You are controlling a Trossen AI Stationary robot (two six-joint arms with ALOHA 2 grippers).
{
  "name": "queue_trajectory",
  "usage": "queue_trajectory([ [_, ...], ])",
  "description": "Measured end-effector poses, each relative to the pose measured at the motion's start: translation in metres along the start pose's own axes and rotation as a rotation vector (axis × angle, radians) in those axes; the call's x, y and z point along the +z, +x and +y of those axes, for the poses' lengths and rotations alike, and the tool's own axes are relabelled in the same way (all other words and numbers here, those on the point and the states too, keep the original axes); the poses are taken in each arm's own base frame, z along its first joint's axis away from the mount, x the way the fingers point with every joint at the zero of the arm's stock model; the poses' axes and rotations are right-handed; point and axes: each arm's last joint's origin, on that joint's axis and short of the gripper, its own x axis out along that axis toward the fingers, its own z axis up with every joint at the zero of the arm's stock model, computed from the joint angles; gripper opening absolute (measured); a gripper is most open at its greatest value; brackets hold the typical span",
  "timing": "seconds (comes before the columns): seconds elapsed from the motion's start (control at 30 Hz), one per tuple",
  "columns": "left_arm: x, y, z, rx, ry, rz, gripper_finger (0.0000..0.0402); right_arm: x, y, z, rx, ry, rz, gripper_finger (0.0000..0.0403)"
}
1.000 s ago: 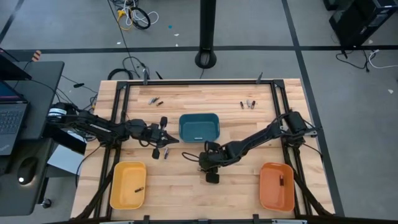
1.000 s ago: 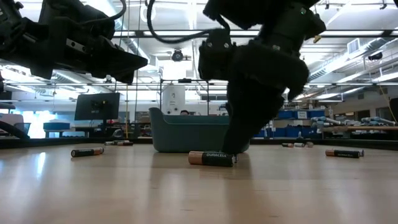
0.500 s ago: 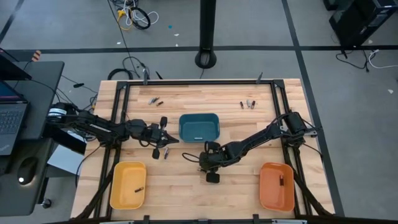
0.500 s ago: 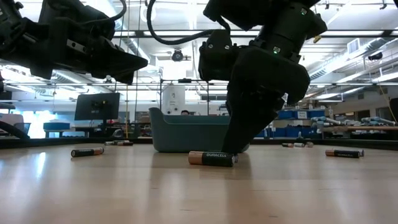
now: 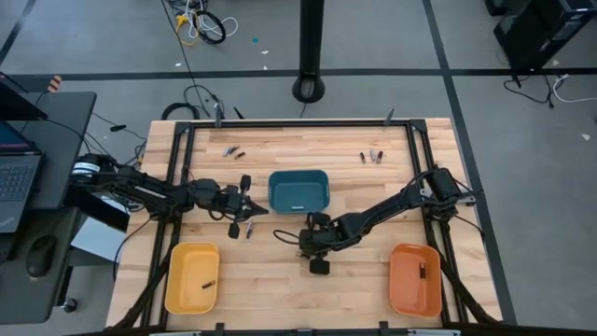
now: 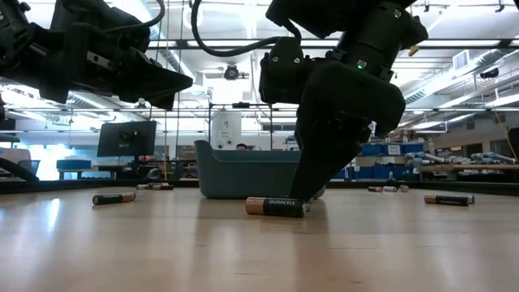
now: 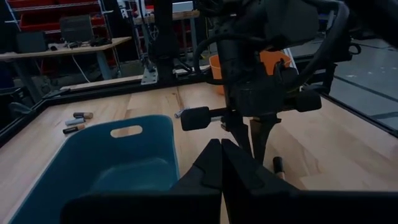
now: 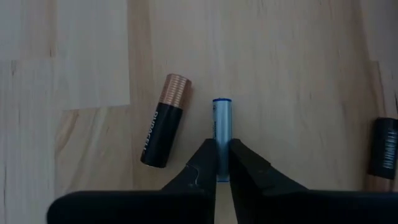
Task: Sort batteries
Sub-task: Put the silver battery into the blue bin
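On the wooden table (image 5: 280, 280), the right gripper (image 8: 222, 163) pinches a slim cell (image 8: 222, 127) around its middle, a hold that could slip on lifting, while the left gripper (image 5: 250, 211) waits clenched and empty.

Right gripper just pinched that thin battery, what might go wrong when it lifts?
The right gripper grips the thin blue-tipped battery around its middle, but it may still pivot or slip out. The Duracell battery lies close beside it, apart but near enough to get nudged and roll.

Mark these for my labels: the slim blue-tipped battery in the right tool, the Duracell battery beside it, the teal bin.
slim blue-tipped battery (image 8: 222, 127), right wrist view, mid body.
Duracell battery (image 8: 164, 121), right wrist view, black body.
teal bin (image 5: 298, 177), high view, rim.
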Motion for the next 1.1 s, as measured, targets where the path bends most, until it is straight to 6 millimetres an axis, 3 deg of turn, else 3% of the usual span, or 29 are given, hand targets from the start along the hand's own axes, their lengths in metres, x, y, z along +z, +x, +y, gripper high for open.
queue_trajectory([
  [0.53, 0.000, 0.000, 0.000, 0.000, 0.001, 0.000, 0.0004, 0.023, -0.020, 0.008, 0.003, -0.071, 0.048, 0.0006],
  [0.87, 0.000, 0.000, 0.000, 0.000, 0.004, 0.001, 0.0004, 0.022, -0.022, 0.012, 0.066, 0.095, 0.084, 0.0125],
  [1.1, 0.000, 0.000, 0.000, 0.001, 0.021, 0.002, 0.0004, 0.026, -0.022, 0.024, 0.118, 0.138, 0.003, 0.0152],
])
